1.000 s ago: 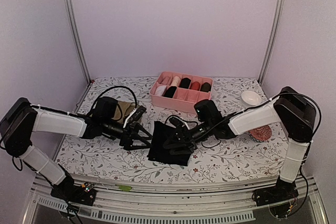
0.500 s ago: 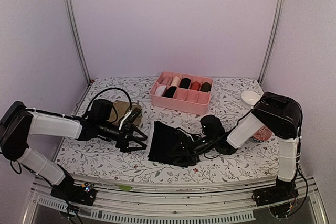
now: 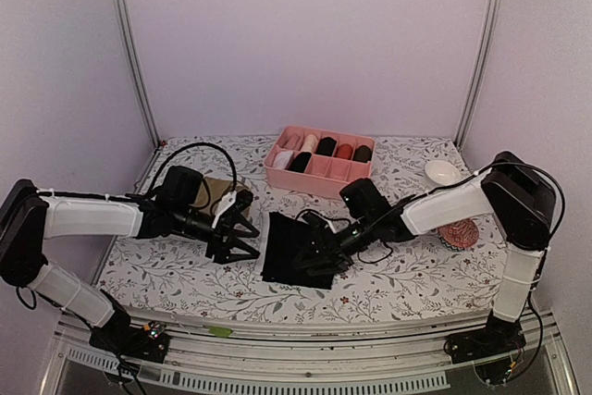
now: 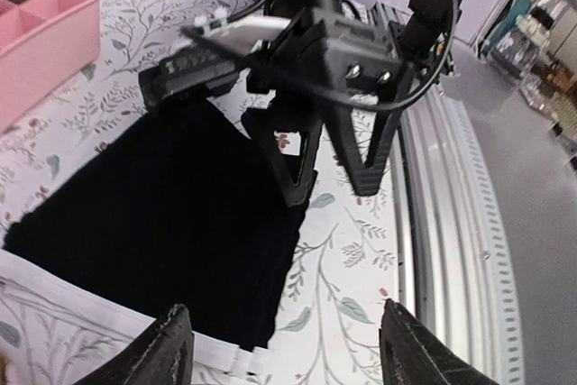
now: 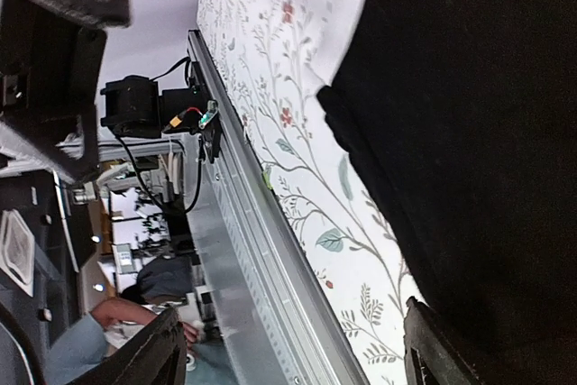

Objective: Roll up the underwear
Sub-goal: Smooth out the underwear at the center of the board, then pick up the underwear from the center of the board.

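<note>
One black pair of underwear (image 3: 294,249) lies spread flat between my two hands, and none of it is rolled yet. My left gripper (image 3: 242,233) has its fingers wide apart and empty, with the white-trimmed edge just in front of their tips. My right gripper (image 3: 319,252) faces it from the opposite side, also spread wide and low over the cloth. It grips nothing that I can see, though I cannot tell whether it touches the fabric. Beyond both hands the pink box (image 3: 314,182) holds several rolls (image 3: 326,146), so I judge part of the job done. What is left is this pair, from the first fold onward, and probably the olive-brown one (image 3: 220,191) just behind my left wrist.
</note>
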`<state>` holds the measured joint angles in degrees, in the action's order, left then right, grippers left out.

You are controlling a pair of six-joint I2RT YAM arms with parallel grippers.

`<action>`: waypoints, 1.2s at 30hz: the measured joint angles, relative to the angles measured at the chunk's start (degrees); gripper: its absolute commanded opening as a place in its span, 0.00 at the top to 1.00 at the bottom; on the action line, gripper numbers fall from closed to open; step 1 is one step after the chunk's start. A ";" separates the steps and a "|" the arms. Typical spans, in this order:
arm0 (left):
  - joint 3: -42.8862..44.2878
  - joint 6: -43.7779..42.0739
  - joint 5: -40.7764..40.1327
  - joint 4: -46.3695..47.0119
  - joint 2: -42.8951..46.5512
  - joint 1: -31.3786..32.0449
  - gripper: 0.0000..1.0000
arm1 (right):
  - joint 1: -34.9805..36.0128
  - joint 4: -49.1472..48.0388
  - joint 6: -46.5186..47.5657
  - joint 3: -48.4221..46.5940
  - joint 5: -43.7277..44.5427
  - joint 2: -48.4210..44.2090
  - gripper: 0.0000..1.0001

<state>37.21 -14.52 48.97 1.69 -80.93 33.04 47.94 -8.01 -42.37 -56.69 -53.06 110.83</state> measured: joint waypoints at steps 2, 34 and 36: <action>1.84 -5.35 -1.92 -2.01 0.00 0.24 0.36 | 0.00 4.24 4.37 -1.05 2.75 -4.33 0.22; 3.89 -29.81 -13.03 -6.71 -3.54 0.44 0.60 | 14.12 12.39 53.88 9.55 49.94 -13.84 0.56; 3.91 -29.81 -13.29 -6.71 -3.54 0.37 0.60 | 14.47 12.59 54.71 9.09 50.97 -13.33 0.57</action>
<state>41.12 -44.34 35.68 -5.02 -84.47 33.41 62.41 4.58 12.34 -47.59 -2.09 97.49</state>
